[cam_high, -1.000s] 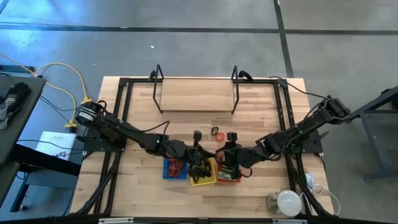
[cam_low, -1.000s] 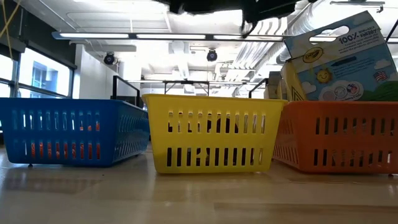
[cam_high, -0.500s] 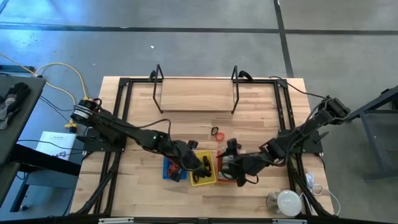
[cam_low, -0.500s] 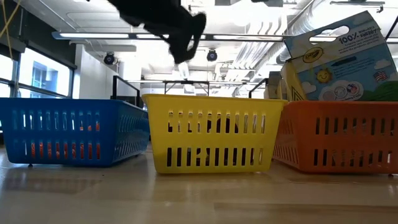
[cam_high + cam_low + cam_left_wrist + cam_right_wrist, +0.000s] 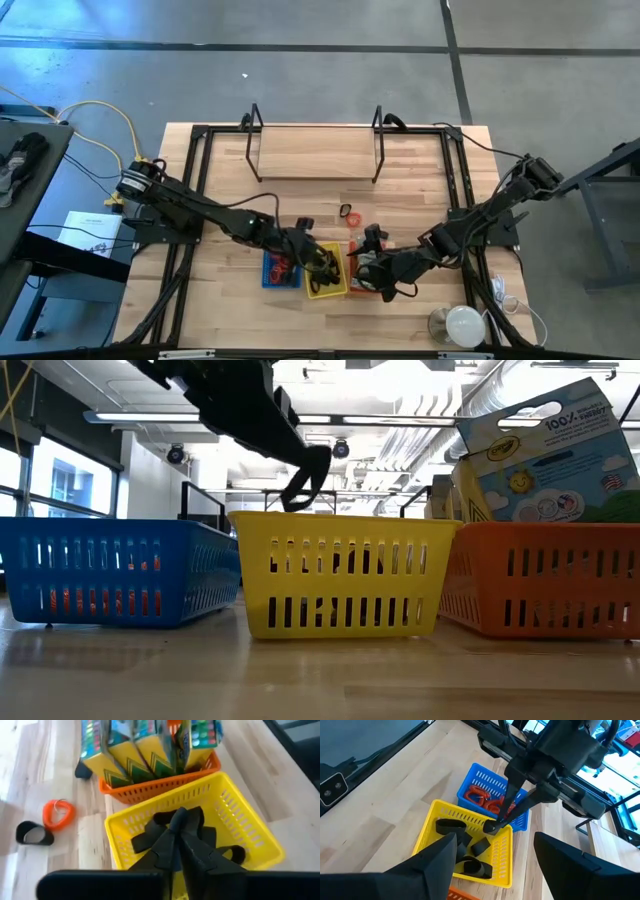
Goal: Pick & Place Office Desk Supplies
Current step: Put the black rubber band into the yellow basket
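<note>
My left gripper (image 5: 312, 460) hangs over the yellow tray (image 5: 328, 280), shut on a black loop (image 5: 300, 485). Several more black loops (image 5: 465, 847) lie in that tray. The blue tray (image 5: 279, 270) on its left holds red bands (image 5: 481, 796). My right gripper (image 5: 495, 842) stands open over the orange tray (image 5: 366, 284), with nothing between its fingers. A red band (image 5: 58, 813) and a black loop (image 5: 33, 833) lie loose on the table beyond the trays. My left gripper pinches the black loop by its upper part (image 5: 318, 457) between its two fingertips. The fingers slant down from the table's left. The loop hangs below them, clear of the yellow tray's rim.
Crayon boxes (image 5: 150, 745) stand upright in the orange tray. A round white object (image 5: 463, 325) sits at the near right corner. A wooden stand (image 5: 315, 152) occupies the far middle of the table.
My left gripper has come down toward the yellow tray with the black loop and has tipped its fingers downward. My right gripper has shifted a little toward the table's near edge over the orange tray.
</note>
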